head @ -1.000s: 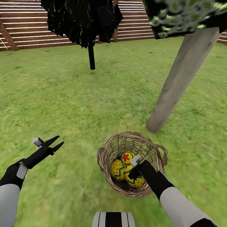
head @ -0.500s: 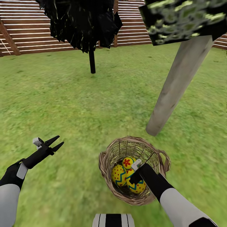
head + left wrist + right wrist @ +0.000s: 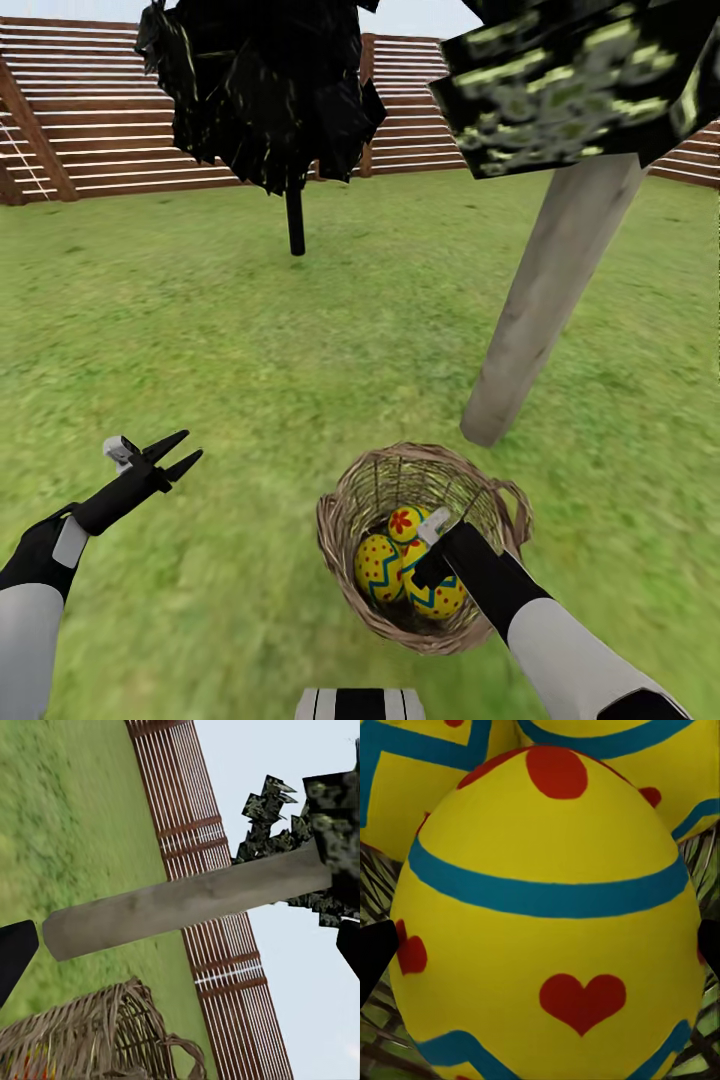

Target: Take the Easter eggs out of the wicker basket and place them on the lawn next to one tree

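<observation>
On the left, the robot's black left gripper (image 3: 182, 456) hovers over the wide green grassy lawn (image 3: 230, 350), its jaws spread a little and holding nothing. Far back stands a thin black tree (image 3: 293, 222) by the reddish wooden slat fence (image 3: 90, 130). Next comes the small round brown wicker basket (image 3: 345, 500), with all three yellow Easter eggs (image 3: 380, 565) inside it, so no egg is out yet. The right gripper (image 3: 432, 560) reaches down into the basket, and its wrist view shows the jaws spread on both sides of the yellow egg with red hearts (image 3: 547, 930). Just beyond is the thick pale grey tree trunk (image 3: 545, 300), very near, a good spot for all three.
</observation>
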{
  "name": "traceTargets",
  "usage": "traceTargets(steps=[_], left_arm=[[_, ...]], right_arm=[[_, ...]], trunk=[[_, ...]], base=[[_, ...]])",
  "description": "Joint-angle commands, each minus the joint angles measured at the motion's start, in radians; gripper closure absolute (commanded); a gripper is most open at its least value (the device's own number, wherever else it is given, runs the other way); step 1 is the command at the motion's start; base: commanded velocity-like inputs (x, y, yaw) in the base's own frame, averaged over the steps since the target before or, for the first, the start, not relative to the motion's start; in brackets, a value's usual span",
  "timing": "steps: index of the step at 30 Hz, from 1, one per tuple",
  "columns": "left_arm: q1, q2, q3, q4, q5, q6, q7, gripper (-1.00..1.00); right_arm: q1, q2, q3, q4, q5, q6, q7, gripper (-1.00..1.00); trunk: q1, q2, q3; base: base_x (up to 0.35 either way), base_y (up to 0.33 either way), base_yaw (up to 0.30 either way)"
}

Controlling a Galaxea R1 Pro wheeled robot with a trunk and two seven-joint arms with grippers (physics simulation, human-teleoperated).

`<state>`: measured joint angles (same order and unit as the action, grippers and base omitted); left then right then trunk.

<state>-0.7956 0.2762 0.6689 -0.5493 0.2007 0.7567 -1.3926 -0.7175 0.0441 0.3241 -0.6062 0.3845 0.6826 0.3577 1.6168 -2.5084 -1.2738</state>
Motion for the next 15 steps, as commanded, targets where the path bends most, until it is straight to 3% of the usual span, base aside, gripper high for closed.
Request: traceTargets(steps=[1,15], left_arm=[[-0.001,0.000,0.001,0.000,-0.001,0.011,-0.003,-1.00],[-0.001,0.000,0.001,0.002,-0.001,0.012,-0.002,-1.00]], right_arm=[[0.000,0.000,0.001,-0.001,0.010,0.003,0.007,1.00],[0.000,-0.001,0.001,-0.001,0.010,0.003,0.009,1.00]], trunk=[[-0.001,0.000,0.003],[-0.007,0.003,0.057]], base=[[0.000,0.000,0.000],[0.000,0.000,0.000]])
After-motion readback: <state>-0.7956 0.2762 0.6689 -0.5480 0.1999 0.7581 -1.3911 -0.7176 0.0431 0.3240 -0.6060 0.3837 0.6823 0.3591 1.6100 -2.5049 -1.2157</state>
